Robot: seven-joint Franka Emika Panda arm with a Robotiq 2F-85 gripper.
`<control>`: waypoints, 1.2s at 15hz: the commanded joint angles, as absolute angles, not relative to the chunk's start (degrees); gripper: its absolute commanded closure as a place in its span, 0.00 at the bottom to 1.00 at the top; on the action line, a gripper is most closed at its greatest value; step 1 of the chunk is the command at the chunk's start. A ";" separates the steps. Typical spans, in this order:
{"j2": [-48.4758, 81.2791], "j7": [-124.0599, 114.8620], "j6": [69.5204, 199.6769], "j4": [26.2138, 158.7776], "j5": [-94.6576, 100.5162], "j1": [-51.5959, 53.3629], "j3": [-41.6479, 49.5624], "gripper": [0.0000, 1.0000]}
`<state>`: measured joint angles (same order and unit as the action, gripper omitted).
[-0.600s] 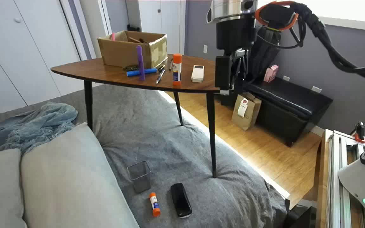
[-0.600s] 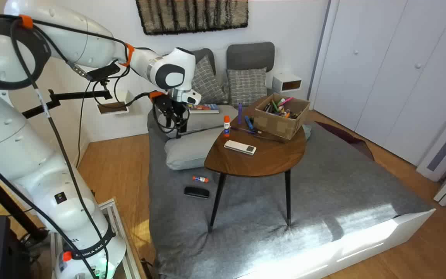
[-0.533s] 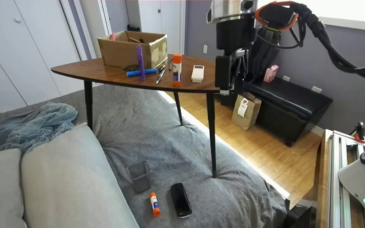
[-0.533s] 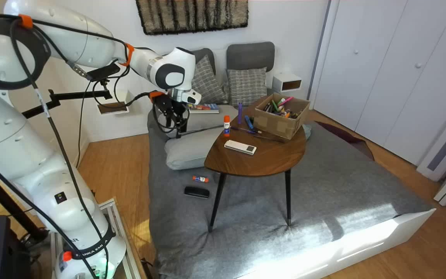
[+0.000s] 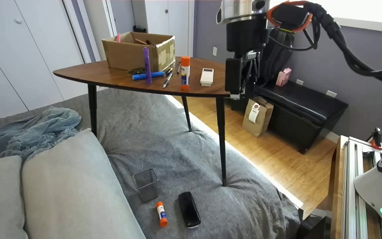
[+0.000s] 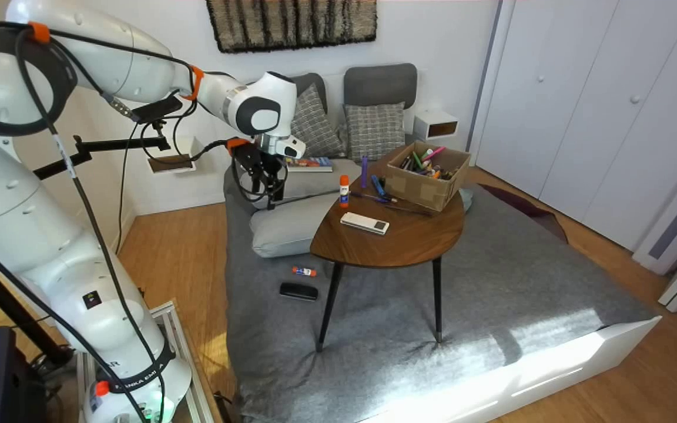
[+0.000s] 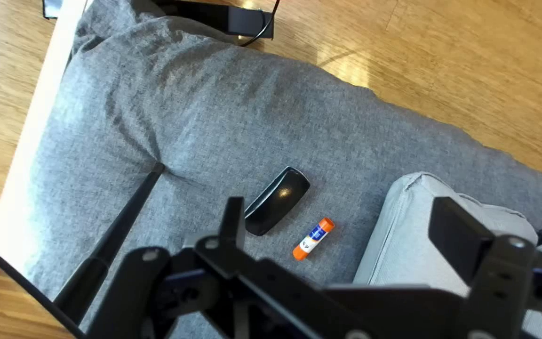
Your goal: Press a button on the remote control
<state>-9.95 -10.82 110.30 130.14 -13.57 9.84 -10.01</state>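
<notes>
Wrist view shows the black two-finger gripper [image 7: 344, 226] released, its dark fingers [image 7: 457, 235] spread wide apart. Lower down, on a grey fabric bed cover [image 7: 337, 127], lie a glossy black oblong case [image 7: 278, 202] and, just beside it, a small white-and-orange glue stick [image 7: 314, 239], near a pale grey fabric cushion [image 7: 407, 245]. At the lower left comes the curved edge of a dark brown wooden worktop [image 7: 7, 306].

Both exterior views show the small flat white rectangular remote control [image 6: 364, 223], with a dark patch at one end, lying on the worktop near the rounded corner closest to the white robot arm [image 6: 27, 205]. The gripper hangs off to the side of the worktop, apart from the remote control. Close to the cushion-side edge, near the remote control, stands an upright white-and-orange glue stick [image 6: 344, 192]; farther along the same edge stands a purple cylindrical marker [image 6: 364, 171]. In an exterior view a blue cylindrical marker [image 5: 154, 75] lies just behind the purple one. By the edge farthest from the arm, an open brown cardboard box [image 6: 415, 187] holds coloured pens [image 6: 431, 171].
</notes>
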 commanded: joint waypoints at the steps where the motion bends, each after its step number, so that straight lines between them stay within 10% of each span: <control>1: -9.86 -10.75 109.87 129.46 -14.45 9.38 -9.59 0.00; 18: -8.62 -25.61 102.31 119.09 -13.96 -2.46 0.44 0.00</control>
